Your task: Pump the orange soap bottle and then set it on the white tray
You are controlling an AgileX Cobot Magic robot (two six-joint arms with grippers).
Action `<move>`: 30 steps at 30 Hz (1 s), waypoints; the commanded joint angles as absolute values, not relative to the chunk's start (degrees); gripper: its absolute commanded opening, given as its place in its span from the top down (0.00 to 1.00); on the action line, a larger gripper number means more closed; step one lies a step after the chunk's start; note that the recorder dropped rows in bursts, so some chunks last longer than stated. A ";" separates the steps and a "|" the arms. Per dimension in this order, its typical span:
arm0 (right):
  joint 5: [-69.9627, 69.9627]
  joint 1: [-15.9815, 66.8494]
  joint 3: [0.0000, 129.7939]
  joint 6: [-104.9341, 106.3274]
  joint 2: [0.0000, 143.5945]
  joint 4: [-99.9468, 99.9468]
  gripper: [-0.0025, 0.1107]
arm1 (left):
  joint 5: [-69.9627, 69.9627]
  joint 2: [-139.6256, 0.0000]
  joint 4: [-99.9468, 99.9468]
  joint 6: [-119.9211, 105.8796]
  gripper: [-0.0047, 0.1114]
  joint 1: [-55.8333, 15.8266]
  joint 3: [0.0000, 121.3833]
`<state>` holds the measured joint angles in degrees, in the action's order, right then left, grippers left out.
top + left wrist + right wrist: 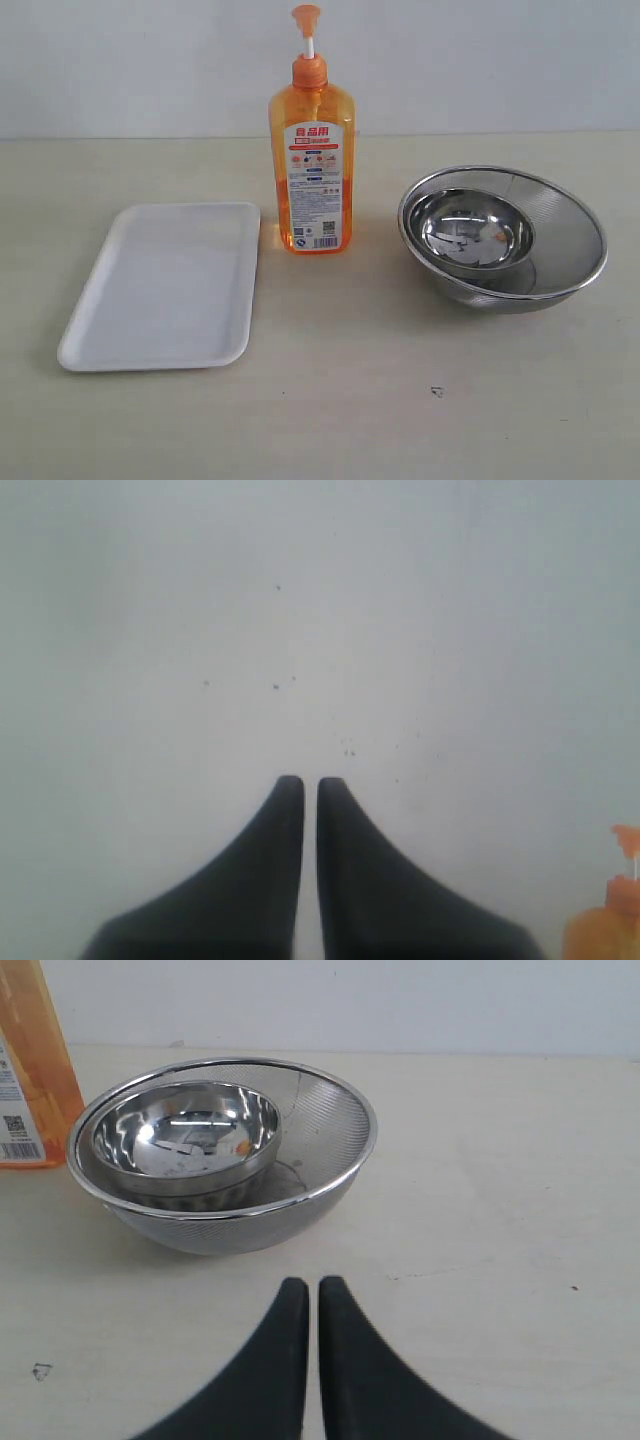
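While the bottle (311, 175) stands upright on the table (350, 400), just beside a corner of the tray (160, 290), neither step appears done: the pump (306, 14) sits raised on its stem and the tray is bare. Left gripper (310, 783) and right gripper (312, 1285) are both closed and hold nothing. Nested bowls (555, 230) stand near the bottle on its other side. Room above the pump is open, and the path to the tray looks short and unobstructed.
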<state>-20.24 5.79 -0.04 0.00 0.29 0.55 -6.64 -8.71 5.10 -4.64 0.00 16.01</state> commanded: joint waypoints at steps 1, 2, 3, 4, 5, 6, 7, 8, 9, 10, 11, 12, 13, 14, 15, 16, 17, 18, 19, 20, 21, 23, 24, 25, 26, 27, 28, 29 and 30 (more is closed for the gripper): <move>-20.00 5.69 0.00 0.00 0.00 0.62 0.97 | 2.72 -15.05 4.94 -3.95 0.92 0.11 21.98; -20.00 5.69 0.00 0.00 0.00 0.62 0.97 | 3.79 -16.58 4.94 -4.30 0.92 0.11 23.20; -20.00 5.69 0.00 0.00 0.00 0.62 0.97 | 4.57 -18.01 4.94 -4.84 0.92 0.11 24.27; -20.00 5.69 0.00 0.00 0.00 0.62 0.97 | 5.08 -19.11 4.94 -4.94 0.92 0.11 25.16; -20.00 5.69 0.00 0.00 0.00 0.62 0.97 | 5.45 -20.38 4.94 -4.94 0.92 0.11 25.80; -20.00 5.69 0.00 0.00 0.00 0.62 0.97 | 6.31 -21.49 4.94 -4.94 0.92 0.11 26.33; -20.00 5.69 0.00 0.00 0.00 0.62 0.97 | 7.12 -22.49 4.94 -4.94 0.92 0.11 26.52; -20.00 5.69 0.00 0.00 0.00 0.62 0.97 | 7.76 -23.36 4.94 -4.76 0.92 0.11 26.68; -20.00 5.69 0.00 0.00 0.00 0.62 0.97 | 7.77 -24.10 5.10 -4.76 0.92 0.11 26.68; -20.00 5.69 0.00 0.00 0.00 0.62 0.97 | 7.77 -24.71 5.10 -4.76 0.92 0.11 26.68; -20.00 5.69 0.00 0.00 0.00 0.62 0.97 | 7.77 -25.08 5.10 -4.76 0.92 0.11 26.68; -20.00 5.69 0.00 0.00 0.00 0.62 0.97 | 7.77 -25.30 5.10 -4.76 0.92 0.11 26.68; -20.00 5.69 0.00 0.00 0.00 0.62 0.97 | 7.77 -25.42 5.10 -4.76 0.92 0.11 26.68; -20.00 5.69 0.00 0.00 0.00 0.62 0.97 | 7.77 -25.42 5.10 -4.76 0.92 0.11 26.68; -20.00 5.69 0.00 0.00 0.00 0.62 0.97 | 7.65 -25.41 5.10 -4.76 0.92 0.11 26.68; -20.00 5.69 0.00 0.00 0.00 0.62 0.97 | 7.32 -25.41 5.10 -4.76 0.92 0.11 26.68; -20.00 5.69 0.00 0.00 0.00 0.62 0.97 | 7.05 -25.41 5.10 -4.76 0.92 0.11 26.68; -20.00 5.69 0.00 0.00 0.00 0.62 0.97 | 7.05 -25.41 5.10 -4.76 0.92 0.11 26.68; -20.00 5.69 0.00 0.00 0.00 0.62 0.97 | 7.05 -25.41 5.10 -4.76 0.92 0.11 26.68; -20.00 5.69 0.00 0.00 0.00 0.62 0.97 | 7.05 -25.41 5.10 -4.76 0.92 0.11 26.68; -20.00 5.69 0.00 0.00 0.00 0.62 0.97 | 7.05 -25.41 5.10 -4.76 0.92 0.11 26.68; -20.00 5.69 0.00 0.00 0.00 0.62 0.97 | 7.05 -25.41 5.10 -4.76 0.92 0.11 26.68; -20.00 5.69 0.00 0.00 0.00 0.62 0.97 | 7.05 -25.41 5.10 -4.76 0.92 0.11 26.68; -20.00 5.69 0.00 0.00 0.00 0.62 0.97 | 7.05 -25.41 5.10 -4.76 0.92 0.11 26.68; -20.00 5.69 0.00 0.00 0.00 0.62 0.97 | 7.05 -25.41 5.10 -4.76 0.92 0.11 26.68; -20.00 5.69 0.00 0.00 0.00 0.62 0.97 | 7.05 -25.41 5.10 -4.76 0.92 0.11 26.68; -20.00 5.69 0.00 0.00 0.00 0.62 0.97 | 7.05 -25.41 5.10 -4.76 0.92 0.11 26.68; -20.00 5.69 0.00 0.00 0.00 0.62 0.97 | 7.05 -25.41 5.10 -4.76 0.92 0.11 26.68; -20.00 5.69 0.00 0.00 0.00 0.62 0.97 | 7.04 -25.41 5.10 -4.62 0.92 0.11 26.68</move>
